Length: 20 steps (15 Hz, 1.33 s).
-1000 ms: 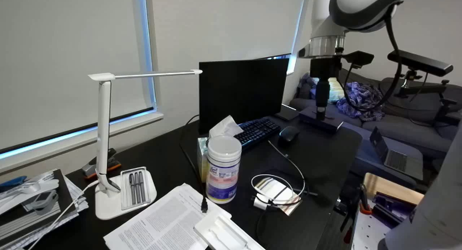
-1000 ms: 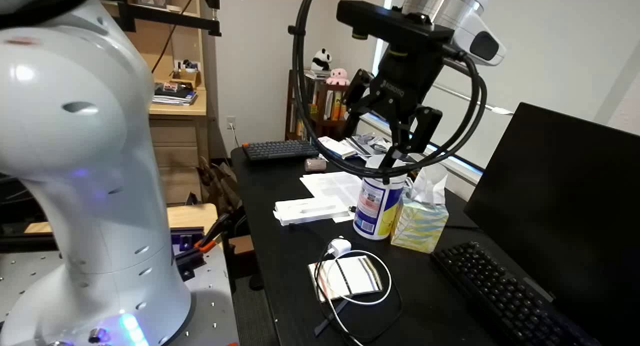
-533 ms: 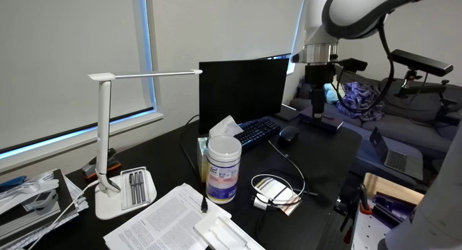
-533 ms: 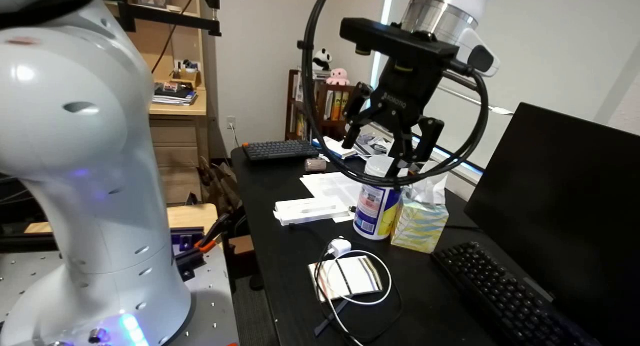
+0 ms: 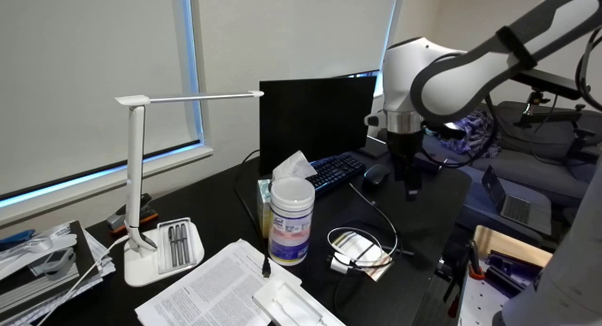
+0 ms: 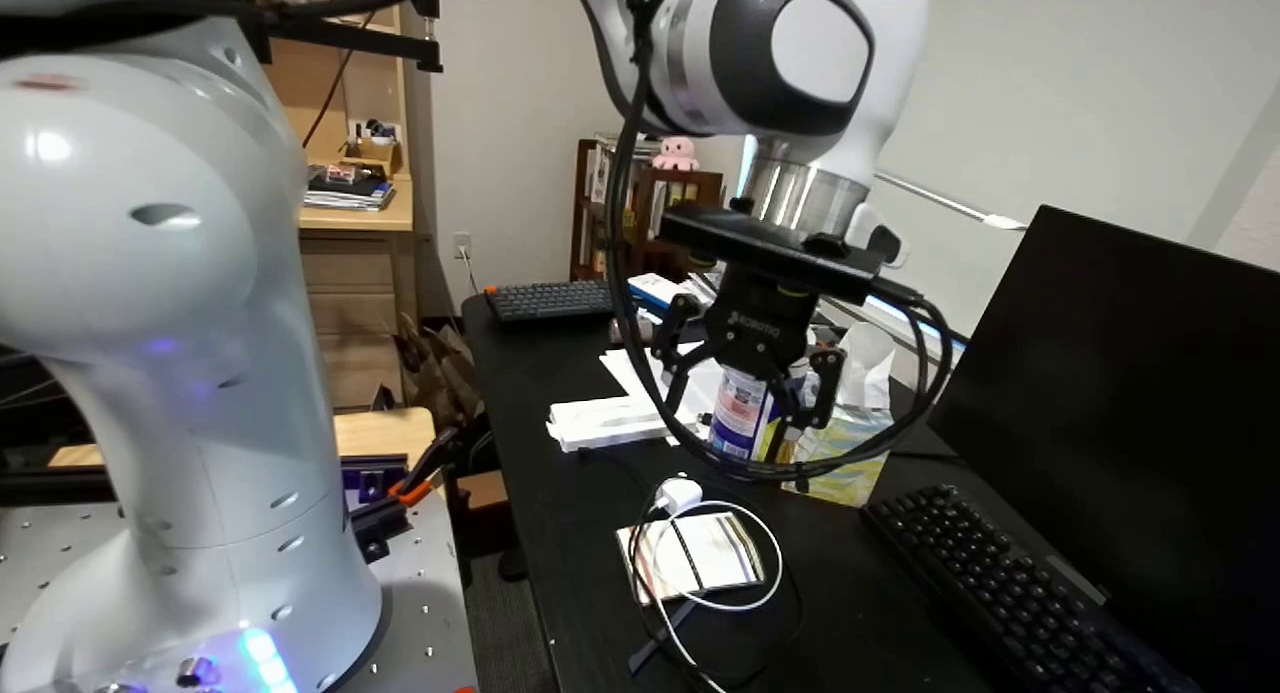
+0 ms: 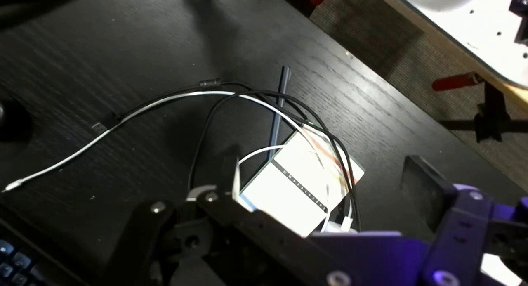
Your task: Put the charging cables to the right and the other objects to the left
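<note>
Evidently empty, the black end effector (image 6: 727, 431) hangs with jaws spread; below it, lower middle in an exterior view, lies the thin white looped charging cable (image 6: 780, 565), its free end running to the wrist view's left edge.

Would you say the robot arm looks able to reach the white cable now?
Probably yes: the open jaws hold nothing and the white cable lies mostly uncovered, though a black cord crosses it and may snag.
</note>
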Each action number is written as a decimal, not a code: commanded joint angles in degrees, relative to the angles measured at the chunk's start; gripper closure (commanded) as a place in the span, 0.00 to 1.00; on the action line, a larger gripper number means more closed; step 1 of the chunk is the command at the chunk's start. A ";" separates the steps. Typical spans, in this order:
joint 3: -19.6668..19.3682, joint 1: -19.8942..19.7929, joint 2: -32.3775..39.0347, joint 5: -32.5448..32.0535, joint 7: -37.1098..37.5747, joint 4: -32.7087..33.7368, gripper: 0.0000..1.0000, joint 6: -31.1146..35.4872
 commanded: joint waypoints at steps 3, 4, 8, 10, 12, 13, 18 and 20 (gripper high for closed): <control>1.25 0.34 0.19 -0.84 -1.00 -2.91 0.00 3.77; 1.32 0.48 0.18 -0.86 -1.10 -3.04 0.00 3.83; 0.86 1.68 1.80 0.27 -4.63 -5.22 0.00 6.40; 1.49 2.60 6.83 0.18 -6.23 -4.07 0.00 7.58; 2.13 3.35 11.11 0.32 -7.37 -4.23 0.00 11.84; 2.82 3.25 13.38 -0.62 -6.84 -4.25 0.00 15.26; 6.56 2.74 25.21 -2.76 -9.83 -4.25 0.00 26.95; 7.31 2.32 29.62 -6.41 -8.39 -4.24 0.00 31.07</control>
